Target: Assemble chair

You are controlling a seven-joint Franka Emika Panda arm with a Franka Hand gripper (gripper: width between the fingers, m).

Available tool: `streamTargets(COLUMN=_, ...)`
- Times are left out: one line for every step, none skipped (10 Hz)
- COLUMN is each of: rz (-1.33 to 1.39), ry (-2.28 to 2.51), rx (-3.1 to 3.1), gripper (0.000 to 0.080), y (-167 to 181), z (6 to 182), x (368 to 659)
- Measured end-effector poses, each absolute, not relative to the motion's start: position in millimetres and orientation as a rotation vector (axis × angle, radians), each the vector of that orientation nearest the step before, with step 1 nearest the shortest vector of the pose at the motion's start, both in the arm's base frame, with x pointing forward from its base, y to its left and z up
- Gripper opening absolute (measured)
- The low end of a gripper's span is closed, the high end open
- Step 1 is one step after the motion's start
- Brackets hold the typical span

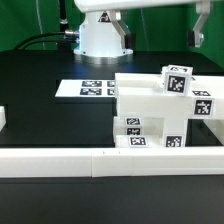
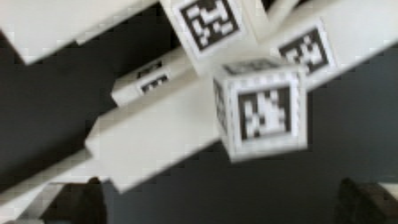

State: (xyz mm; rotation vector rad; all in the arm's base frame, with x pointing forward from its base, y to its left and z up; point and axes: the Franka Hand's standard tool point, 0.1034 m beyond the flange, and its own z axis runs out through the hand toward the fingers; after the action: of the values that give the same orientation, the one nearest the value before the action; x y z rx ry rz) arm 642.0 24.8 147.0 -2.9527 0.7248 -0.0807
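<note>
The chair [image 1: 160, 110], a cluster of glossy white blocky parts with black-and-white tags, stands at the exterior view's right, just behind the low wall. In the wrist view its tagged blocks [image 2: 262, 110] and a flat white panel [image 2: 160, 140] fill the picture, blurred. My gripper [image 2: 222, 205] hangs above them and is open. Its two dark fingertips [image 2: 75, 200] stand far apart at the frame's edge, with only dark table between them. They touch no part. In the exterior view a dark shape at the upper right edge may be the gripper.
The marker board [image 1: 92, 88] lies flat on the black table in front of the white robot base [image 1: 100, 35]. A long low white border wall [image 1: 100, 158] runs along the front. A small white piece [image 1: 3, 120] shows at the left edge.
</note>
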Motion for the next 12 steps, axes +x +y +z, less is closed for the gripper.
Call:
streamTargets(rz=-0.067, ry=0.743, rx=-2.953, gripper=0.0649, y=29.8, z=140.4, x=640.5)
streamTargets(rz=-0.066, ry=0.743, rx=-2.956, gripper=0.0649, y=32.8, z=135.9, x=640.5)
streamTargets(rz=-0.07, ry=0.739, rx=-2.959, gripper=0.0649, y=35.4, z=133.7, x=640.9)
streamTargets(rz=-0.064, ry=0.749, rx=-2.958, gripper=0.0649, y=38.2, z=130.6, x=640.4)
streamTargets(rz=-0.058, ry=0.754, rx=-2.959, gripper=0.0649, y=40.2, z=126.7, x=641.0)
streamTargets(rz=-0.052, ry=0.756, rx=-2.961, gripper=0.0649, y=41.8, z=121.9, x=641.8)
streamTargets(rz=-0.04, ry=0.758, rx=-2.965, gripper=0.0649, y=42.6, z=116.1, x=640.4)
streamTargets(rz=-0.034, ry=0.761, rx=-2.966, gripper=0.0649, y=42.6, z=113.2, x=639.6)
streamTargets(rz=-0.034, ry=0.762, rx=-2.966, gripper=0.063, y=42.1, z=113.3, x=639.8)
streamTargets(rz=-0.034, ry=0.764, rx=-2.966, gripper=0.0492, y=41.2, z=113.4, x=640.0)
streamTargets(rz=-0.035, ry=0.757, rx=-2.968, gripper=0.0357, y=40.6, z=113.4, x=640.0)
streamTargets(rz=-0.034, ry=0.759, rx=-2.967, gripper=0.0357, y=40.6, z=113.4, x=640.0)
